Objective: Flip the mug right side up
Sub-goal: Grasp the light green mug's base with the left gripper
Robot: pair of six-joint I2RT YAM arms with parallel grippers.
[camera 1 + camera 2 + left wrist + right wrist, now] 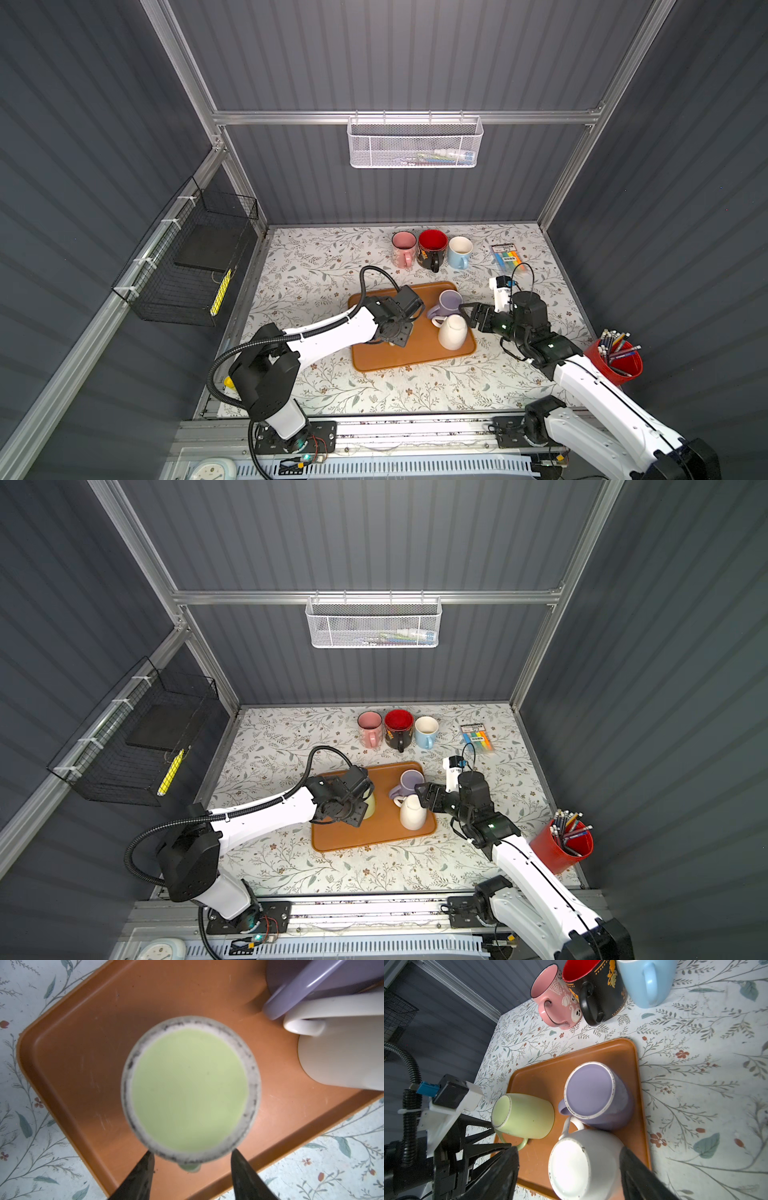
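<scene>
Three mugs stand upside down on an orange tray (374,361) (332,841). The green mug (370,806) (190,1088) (523,1115) stands on the tray's left, the purple mug (449,302) (591,1091) at the back right, and the white mug (452,332) (583,1163) just in front of it. My left gripper (399,328) (192,1151) hangs open over the green mug, its fingers on either side of the handle. My right gripper (467,316) (568,1149) is open near the white mug. Both fingers are clear of the mug.
A pink mug (404,247), a black mug with red inside (432,248) and a blue mug (459,251) stand upright at the back. A highlighter pack (509,254) lies at the back right. A red cup of pens (615,361) stands at the right edge.
</scene>
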